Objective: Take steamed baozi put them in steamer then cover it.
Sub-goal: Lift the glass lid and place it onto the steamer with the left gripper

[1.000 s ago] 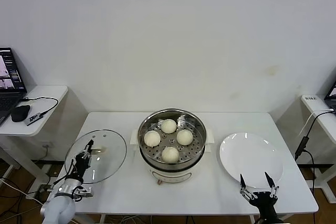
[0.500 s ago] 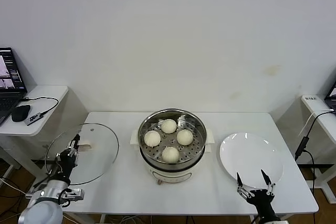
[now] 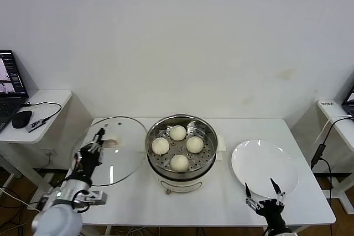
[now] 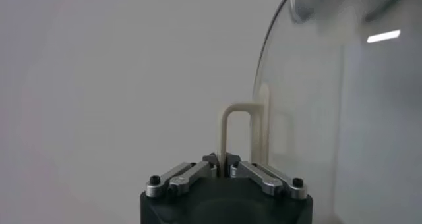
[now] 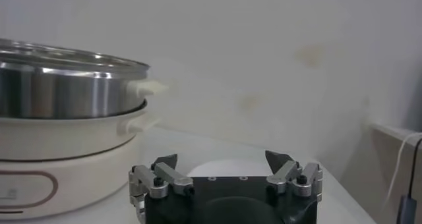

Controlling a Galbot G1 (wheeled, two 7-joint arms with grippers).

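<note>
Several cream-white baozi lie on the perforated tray inside the steel steamer on its white base at the table's middle. My left gripper is shut on the cream handle of the glass cover and holds it tilted in the air just left of the steamer. In the left wrist view the cover stands on edge past my left gripper. My right gripper is open and empty near the table's front edge, by the white plate. The right wrist view shows it open with the steamer beyond.
A side table at the far left holds a laptop, a mouse and a cable. Another side table with cables stands at the right. A plain white wall lies behind the table.
My left gripper has carried the cover out to the left, then back right and up toward the steamer, its rim now beside the pot. My right gripper has drifted slightly left.
</note>
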